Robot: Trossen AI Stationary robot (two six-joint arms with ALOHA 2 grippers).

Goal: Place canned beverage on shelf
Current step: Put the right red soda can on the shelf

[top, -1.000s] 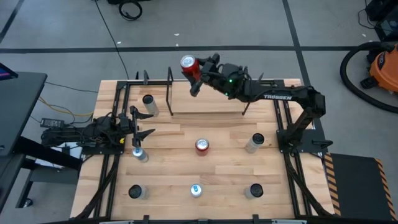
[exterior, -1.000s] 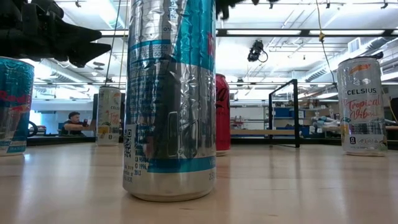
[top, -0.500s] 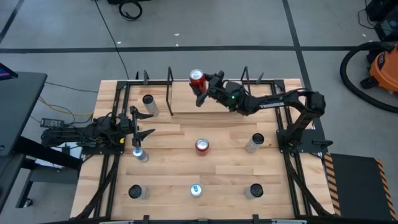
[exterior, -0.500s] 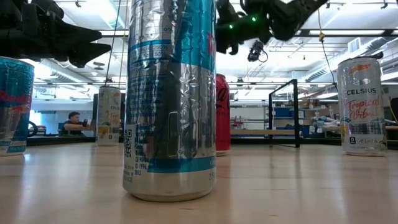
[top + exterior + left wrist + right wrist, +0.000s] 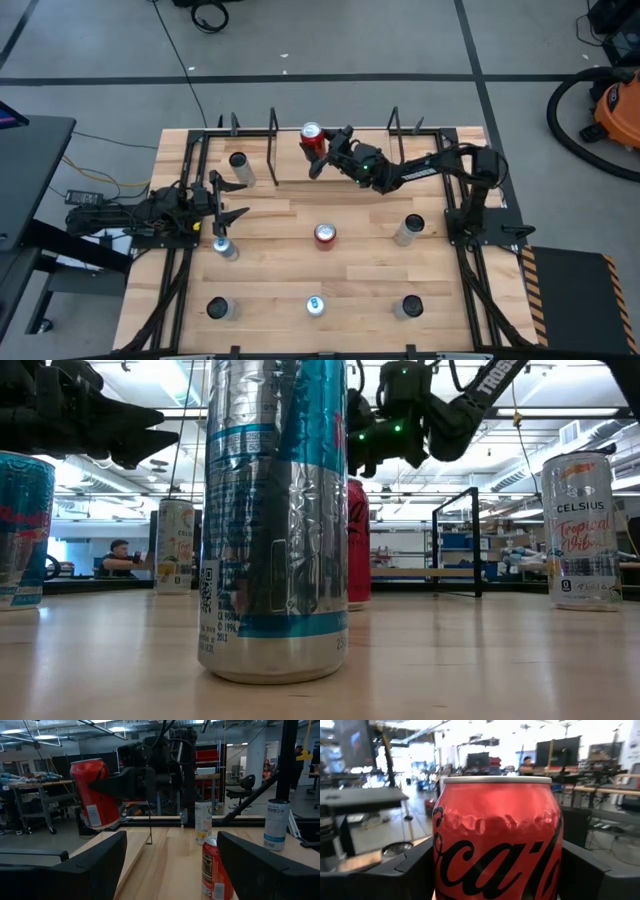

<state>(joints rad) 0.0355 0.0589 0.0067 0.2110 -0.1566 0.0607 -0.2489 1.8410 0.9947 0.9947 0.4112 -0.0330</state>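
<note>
Your right gripper (image 5: 318,152) has its fingers (image 5: 410,870) pinching the red can (image 5: 312,137), which hangs over the shelf (image 5: 290,165) at the bench's (image 5: 300,250) far edge. Your left gripper (image 5: 228,195) waits at the left side, fingers spread, just above a silver can (image 5: 224,247).

The table (image 5: 280,270) is pale, smooth planked wood with a soft sheen; the red cola can (image 5: 497,840) is glossy, dimpled metal; the silver-and-teal can (image 5: 272,520) is shiny crinkled metal; the shelf (image 5: 273,150) has thin matt black metal rods.
</note>
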